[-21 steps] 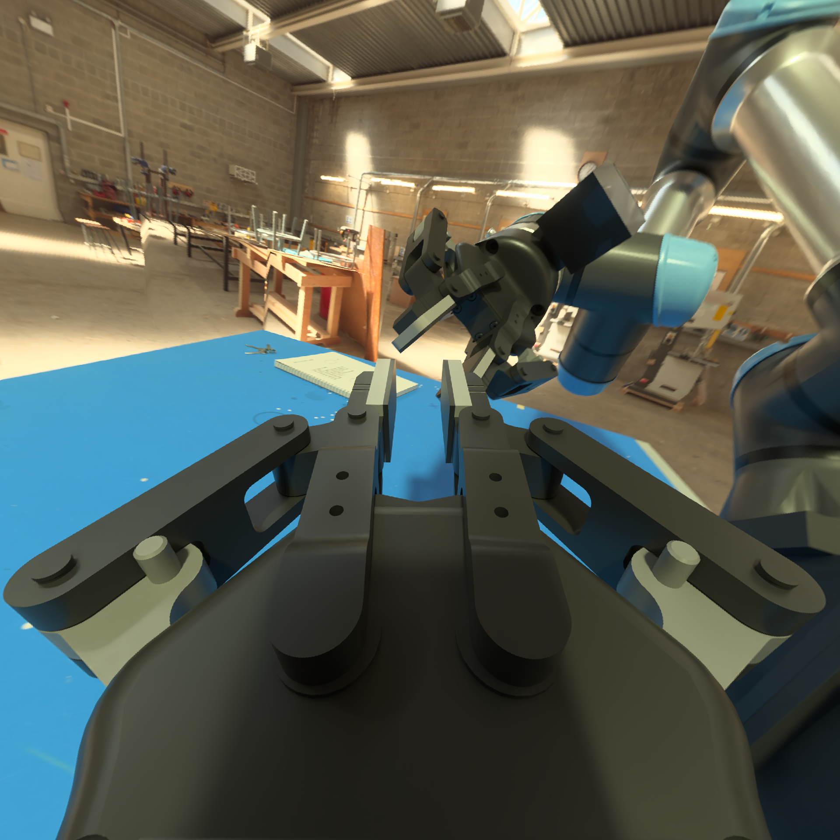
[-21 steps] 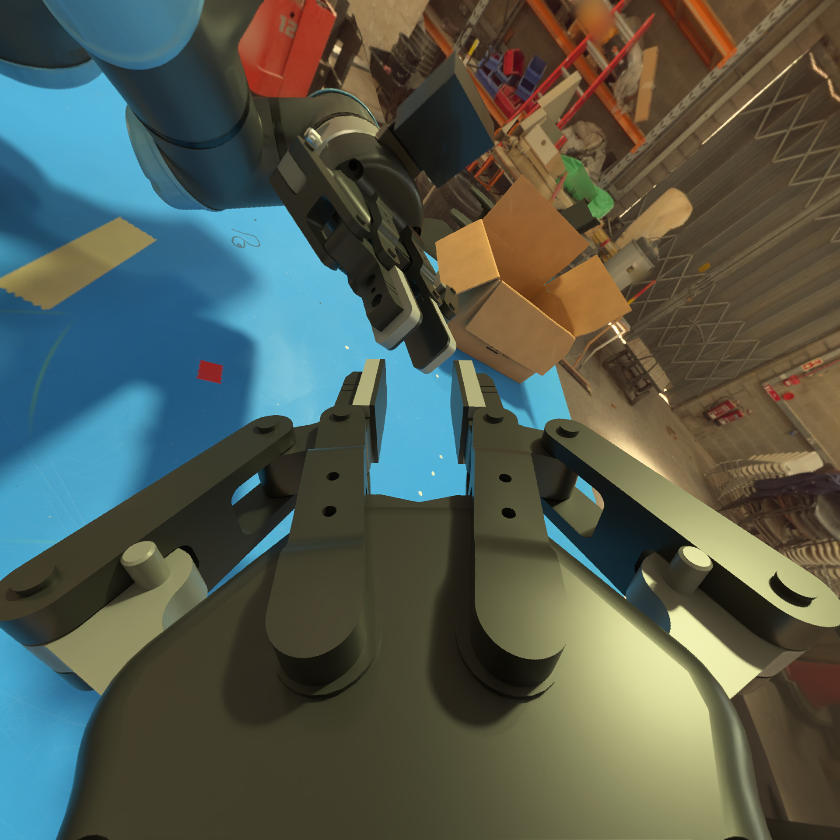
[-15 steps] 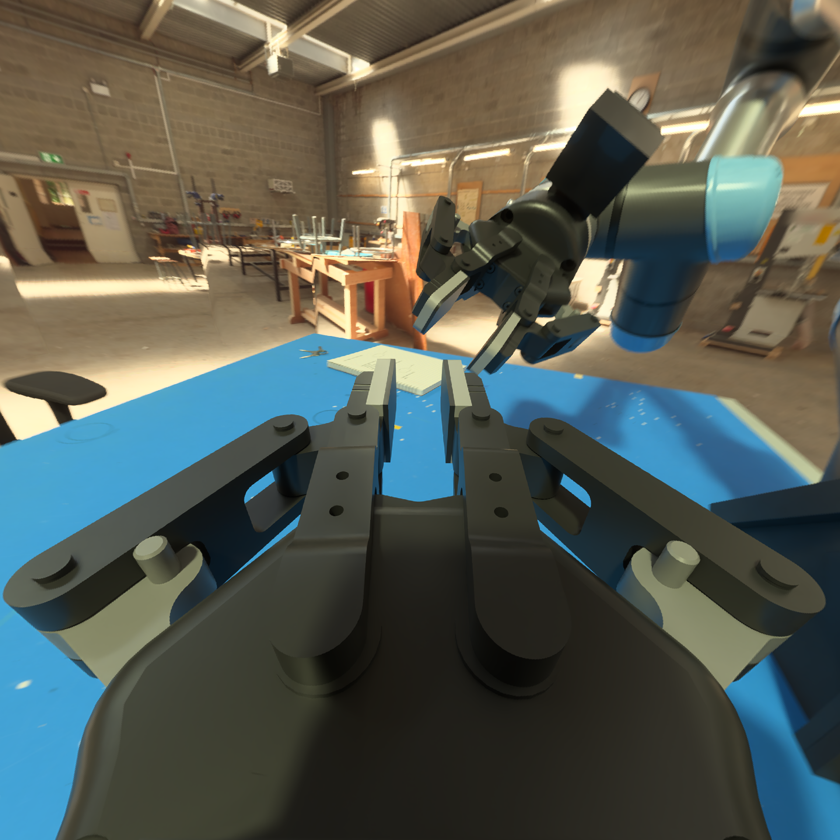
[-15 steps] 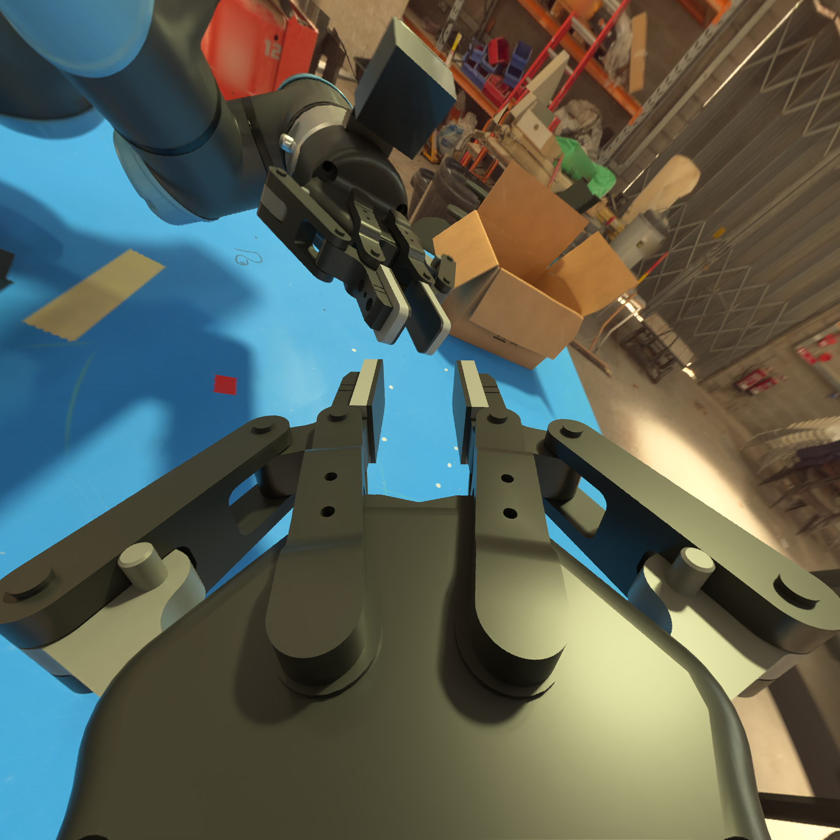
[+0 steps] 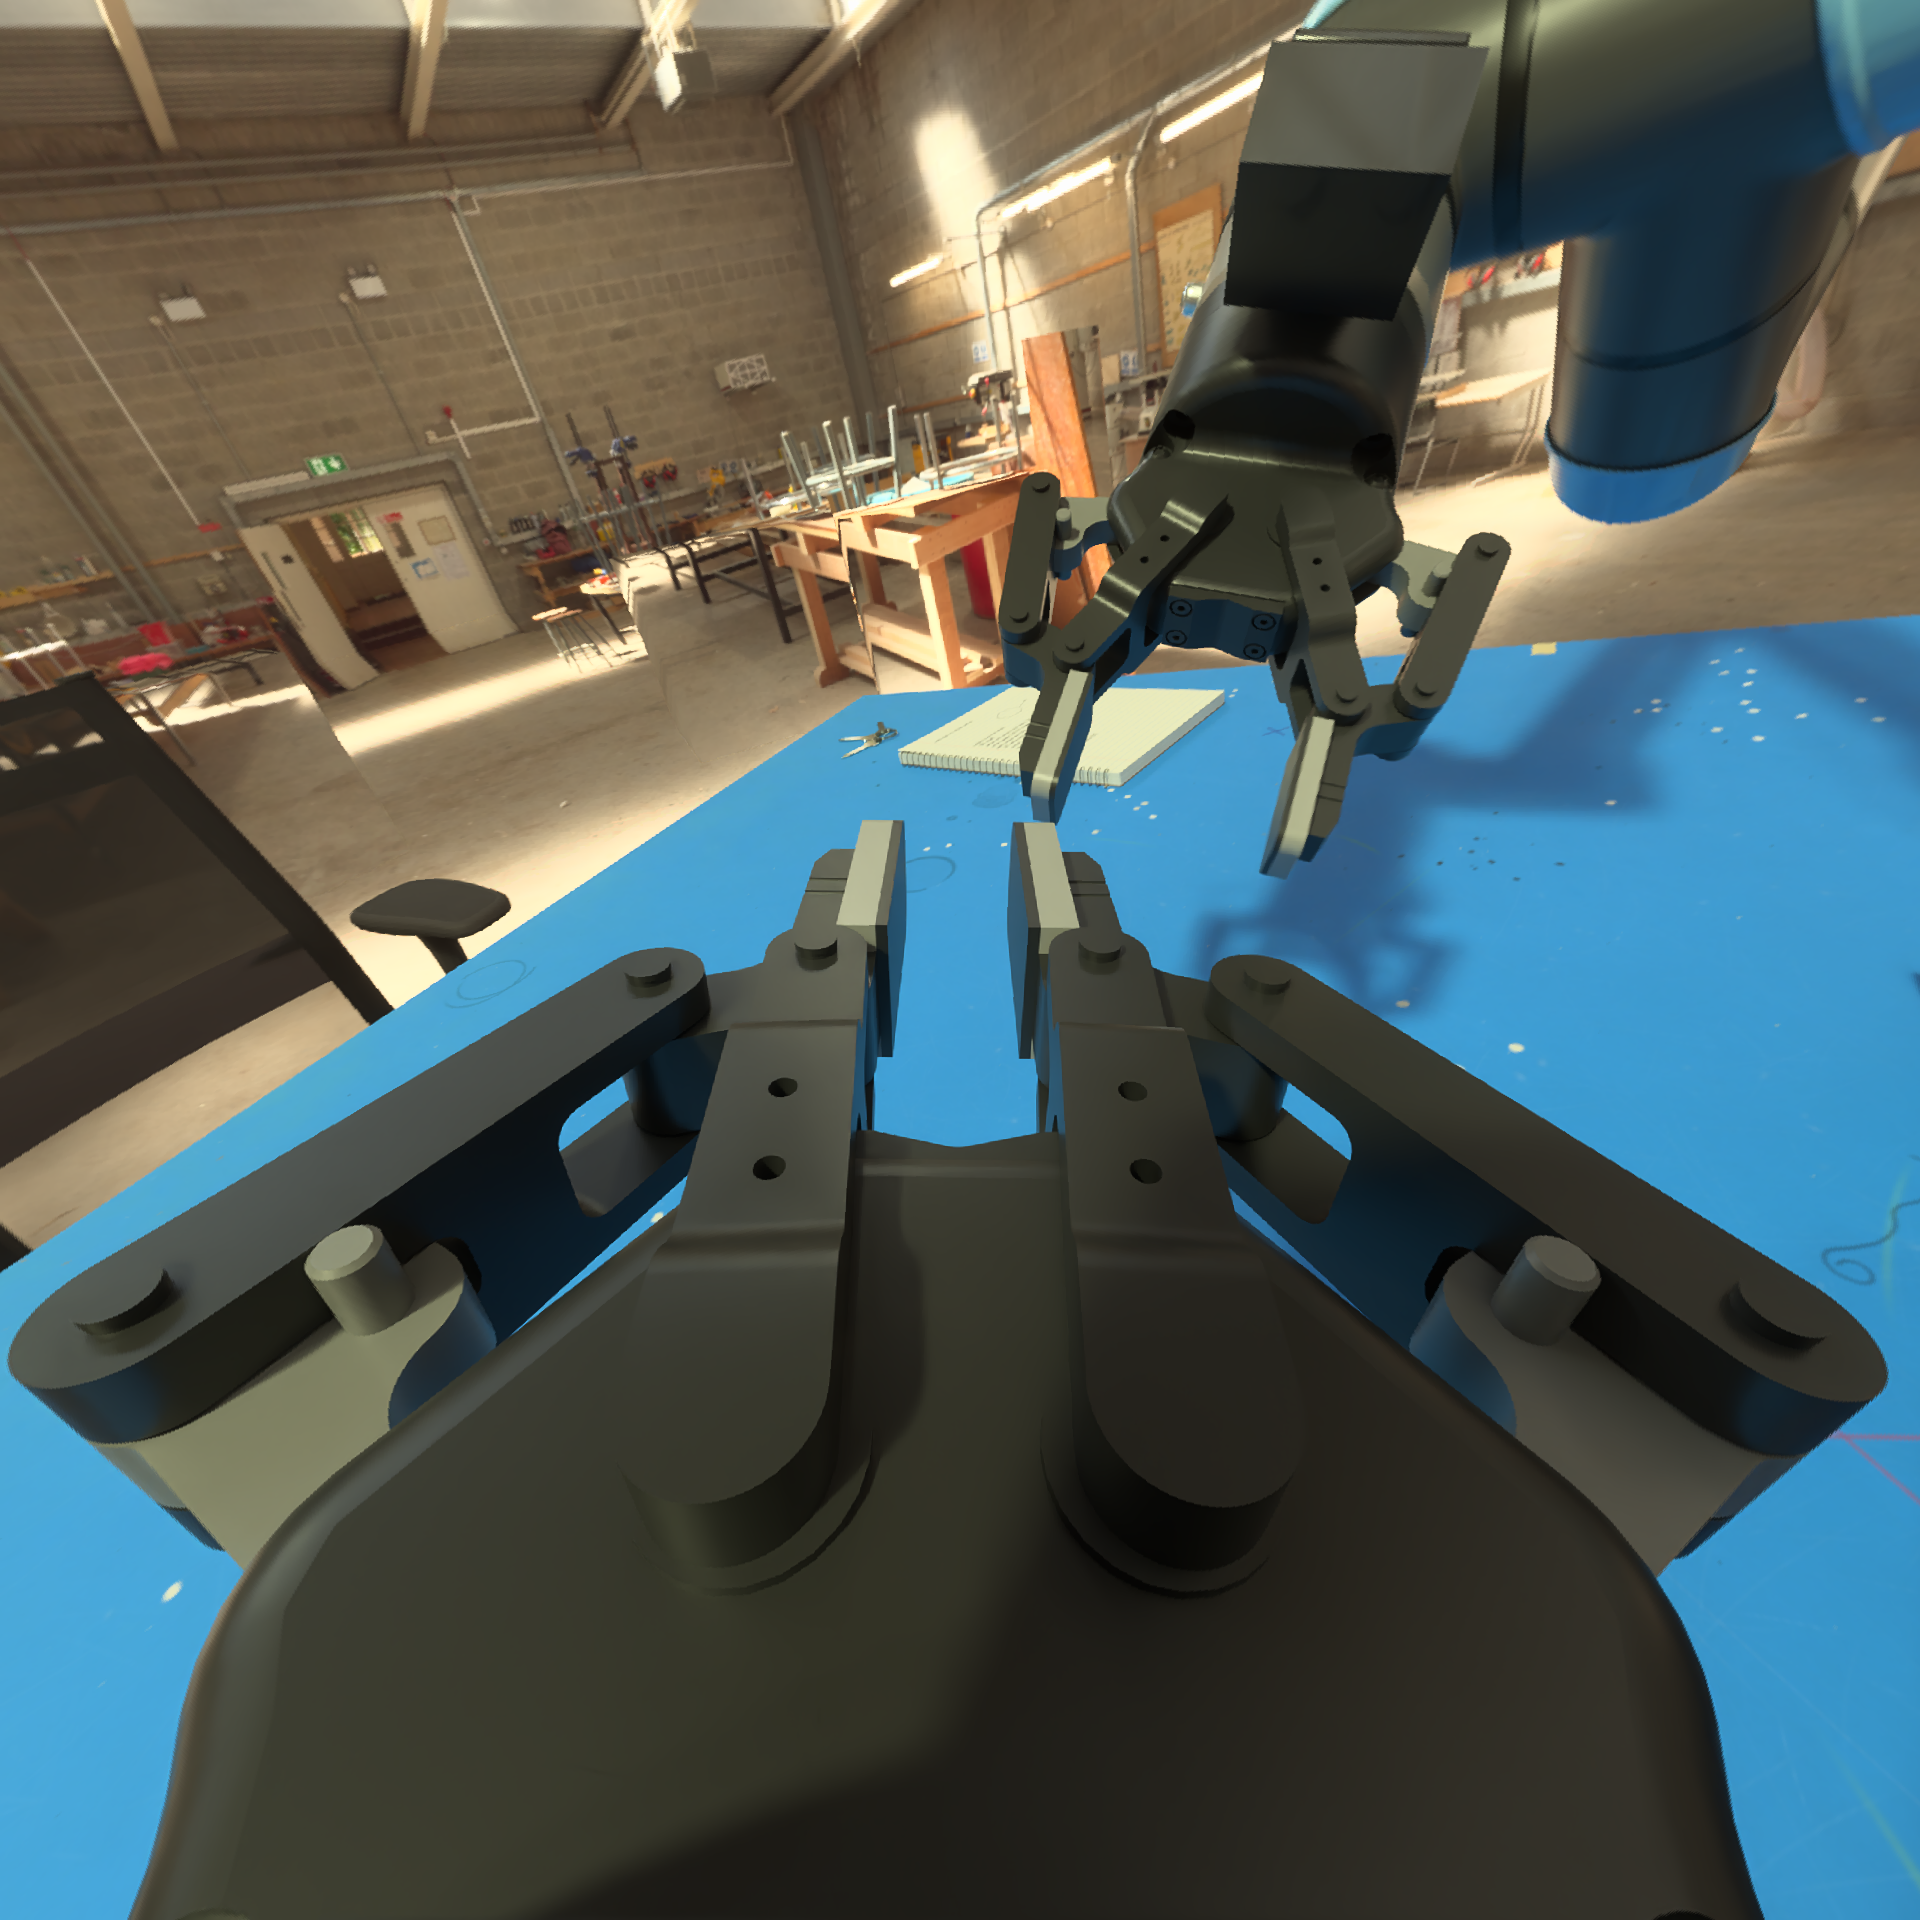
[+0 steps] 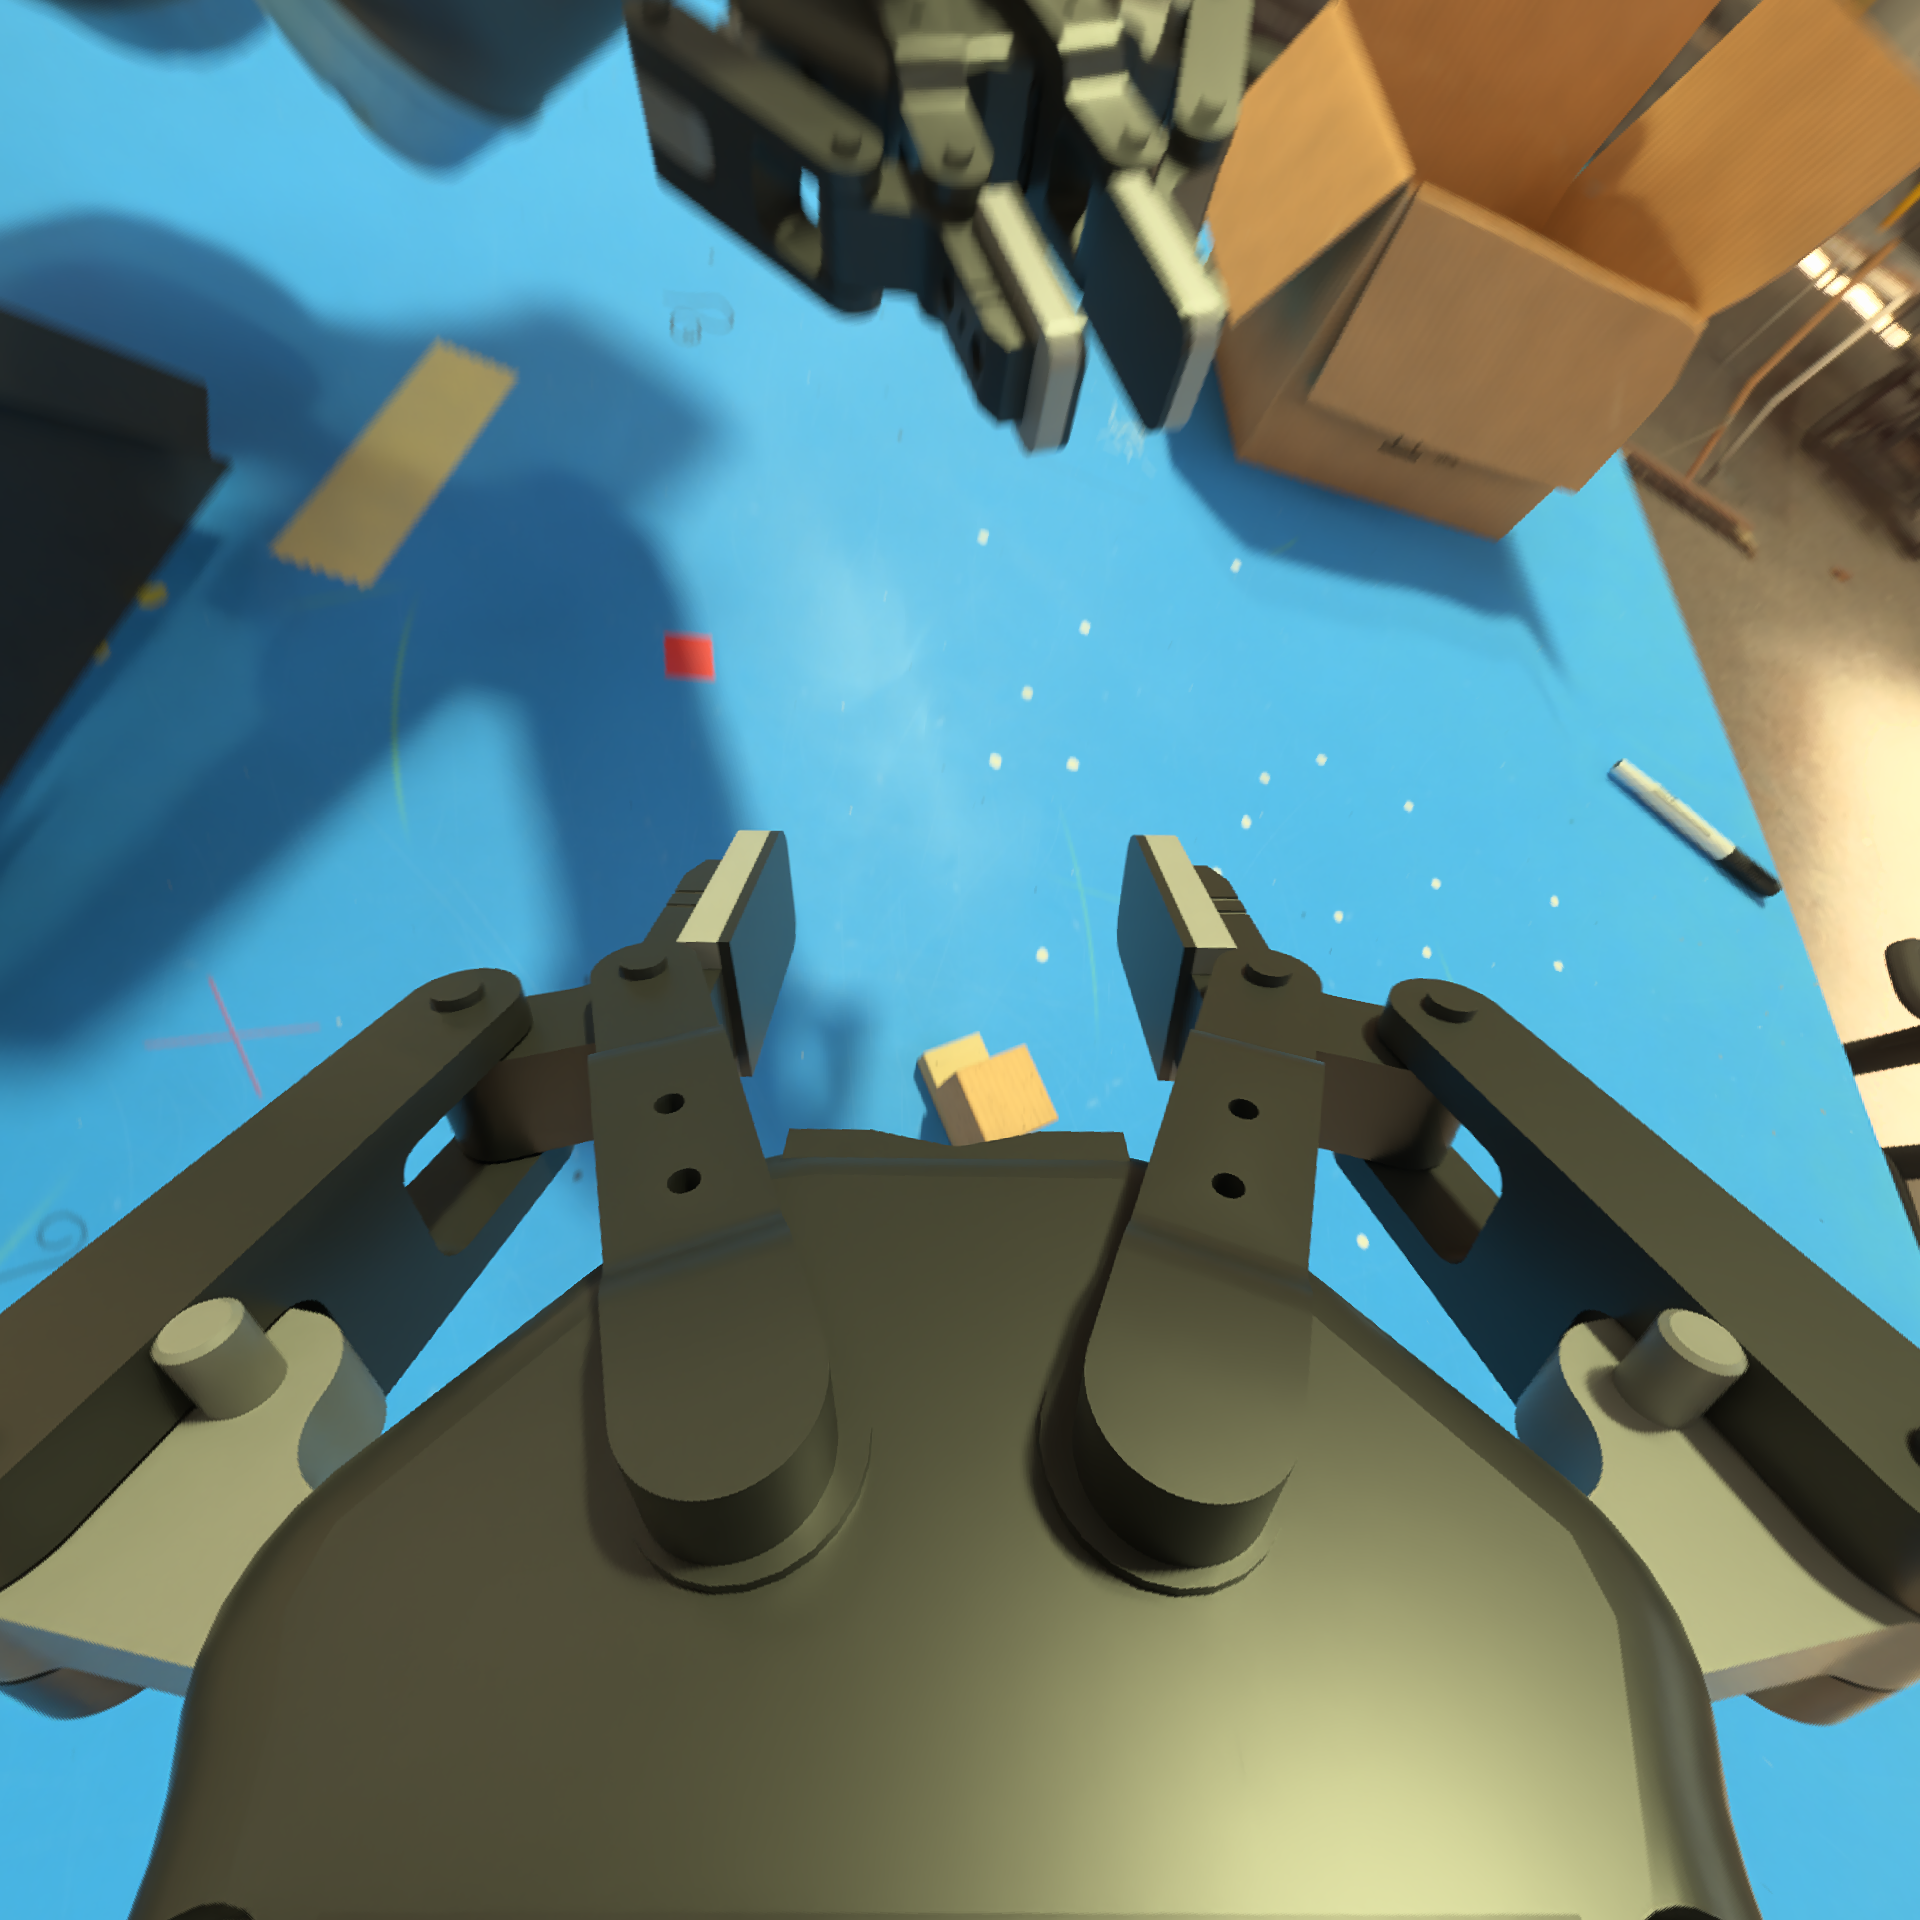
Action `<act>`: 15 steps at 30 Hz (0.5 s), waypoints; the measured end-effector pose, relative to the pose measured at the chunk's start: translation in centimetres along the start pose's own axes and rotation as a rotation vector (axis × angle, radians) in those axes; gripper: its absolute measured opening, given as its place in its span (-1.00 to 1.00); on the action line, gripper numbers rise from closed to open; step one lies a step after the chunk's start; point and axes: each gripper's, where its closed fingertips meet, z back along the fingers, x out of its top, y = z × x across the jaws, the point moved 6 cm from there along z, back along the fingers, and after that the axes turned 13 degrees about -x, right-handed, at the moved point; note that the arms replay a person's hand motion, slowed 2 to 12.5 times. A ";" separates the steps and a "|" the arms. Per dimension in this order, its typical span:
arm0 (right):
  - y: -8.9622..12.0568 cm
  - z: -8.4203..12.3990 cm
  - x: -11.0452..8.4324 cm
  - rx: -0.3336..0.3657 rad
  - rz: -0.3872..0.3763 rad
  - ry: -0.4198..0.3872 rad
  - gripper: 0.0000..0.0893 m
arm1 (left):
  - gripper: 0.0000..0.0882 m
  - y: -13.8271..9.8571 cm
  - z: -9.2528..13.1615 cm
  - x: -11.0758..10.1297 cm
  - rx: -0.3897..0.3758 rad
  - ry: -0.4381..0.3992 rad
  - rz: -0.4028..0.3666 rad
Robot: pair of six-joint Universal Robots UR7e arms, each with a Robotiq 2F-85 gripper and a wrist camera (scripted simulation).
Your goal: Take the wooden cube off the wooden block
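The approach is in hand: the right gripper (image 6: 951,935) hangs spread and empty above the table (image 6: 894,644), with the cube (image 6: 1006,1091) on the block (image 6: 951,1062) just below its palm. Next it should centre over the cube and descend. Beyond the cube, the left gripper (image 5: 951,883) holds nothing, its fingers nearly together, a narrow gap between them.

no legible writing, cardboard box (image 6: 1455,343) print blurred

Two wrist cameras above one blue table (image 5: 1558,1039)

The left wrist view looks low and forward across the table to the far hall. The right wrist view looks steeply down, near the table top. Each view shows the other gripper, so both share the table middle.
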 end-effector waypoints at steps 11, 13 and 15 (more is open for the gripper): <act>0.3 -3.0 -2.6 0.116 0.242 0.324 0.46 | -0.59 -0.8 1.0 -1.4 0.021 0.053 0.003; 0.4 -3.9 -3.0 0.154 0.283 0.362 0.47 | -0.59 -0.9 1.2 -1.7 0.027 0.060 0.009; 0.3 -4.8 -3.6 0.188 0.326 0.412 0.47 | -0.58 -0.9 1.4 -1.9 0.031 0.066 0.012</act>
